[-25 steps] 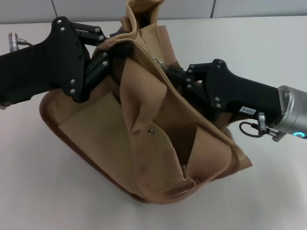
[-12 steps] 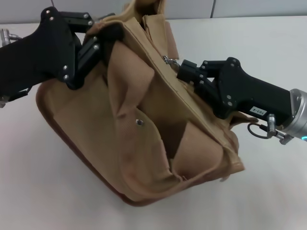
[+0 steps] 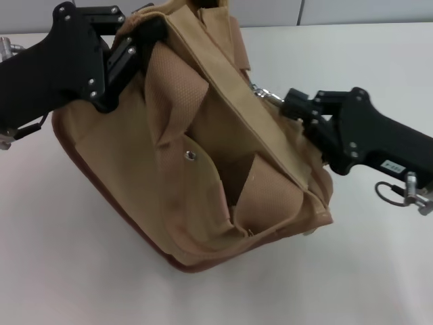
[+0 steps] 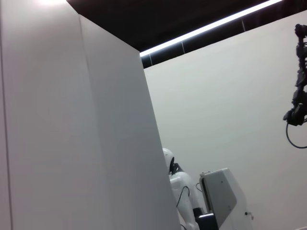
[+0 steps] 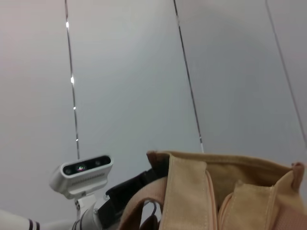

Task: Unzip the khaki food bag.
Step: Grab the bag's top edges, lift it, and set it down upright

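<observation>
Gripping khaki food bag (image 3: 203, 176) corner, left tool (image 3: 139, 44), right tool (image 3: 287, 105) pinching zipper pull (image 3: 262, 93)

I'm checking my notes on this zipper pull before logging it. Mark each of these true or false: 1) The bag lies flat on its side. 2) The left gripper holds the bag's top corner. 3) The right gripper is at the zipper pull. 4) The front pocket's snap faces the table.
1) False: the khaki food bag stands tilted on its brown base.
2) True: the left gripper is clamped on the top corner at the bag's left end.
3) True: the right gripper pinches the silver zipper pull.
4) False: the snap faces up toward the head camera.
</observation>
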